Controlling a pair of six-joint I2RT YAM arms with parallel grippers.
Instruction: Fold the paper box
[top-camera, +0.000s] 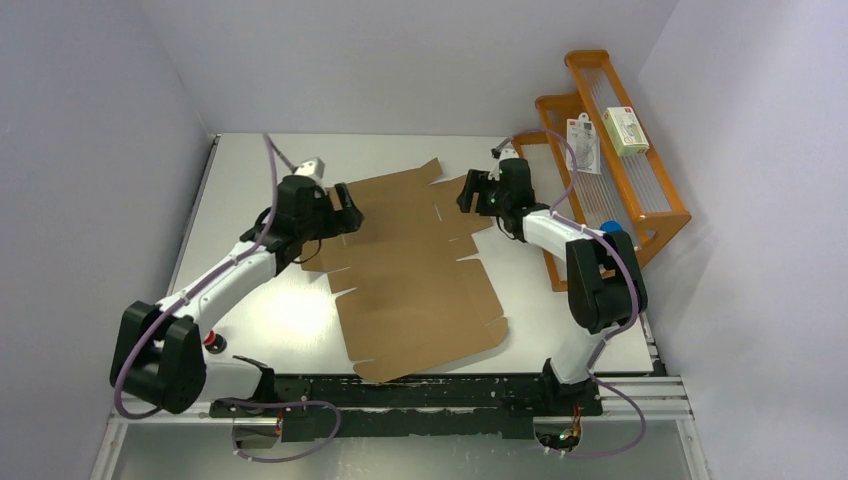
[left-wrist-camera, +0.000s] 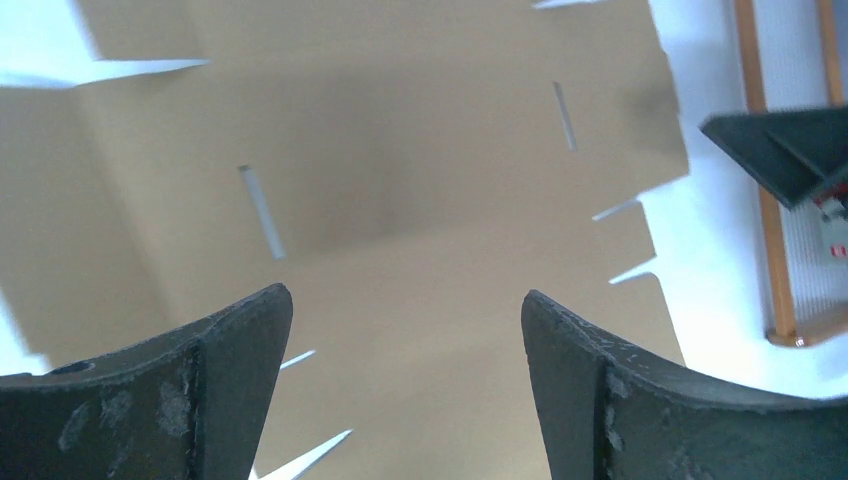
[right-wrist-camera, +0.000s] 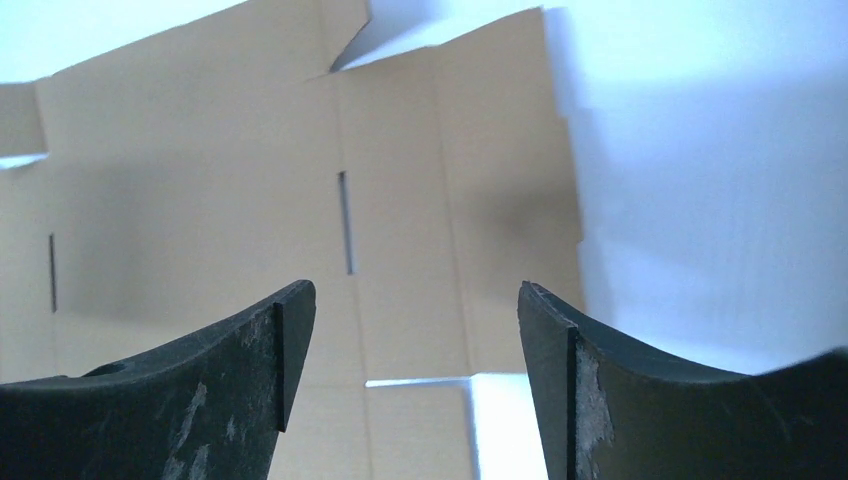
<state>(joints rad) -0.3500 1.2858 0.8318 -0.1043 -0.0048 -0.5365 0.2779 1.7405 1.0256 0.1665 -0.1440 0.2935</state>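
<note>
Over the far end of the flat paper box (top-camera: 415, 280), the left gripper (top-camera: 345, 212) and right gripper (top-camera: 467, 191) hang, both with fingers apart.

The right gripper (right-wrist-camera: 412, 300) hangs above the paper box (right-wrist-camera: 200, 200), its two dark, scuffed fingers (right-wrist-camera: 200, 400) rising from 7 and 5 o'clock, spread wide with nothing between them. The flat brown cardboard fills the view from 7 round to 12 o'clock. A narrow slot (right-wrist-camera: 345, 220) sits just above the gap between the fingers, and a second, shorter slot (right-wrist-camera: 52, 272) lies at 9 o'clock. A notch (right-wrist-camera: 400, 40) cuts into the sheet's edge at 12 o'clock. The white counter (right-wrist-camera: 700, 180) shows from 1 to 4 o'clock.
</note>
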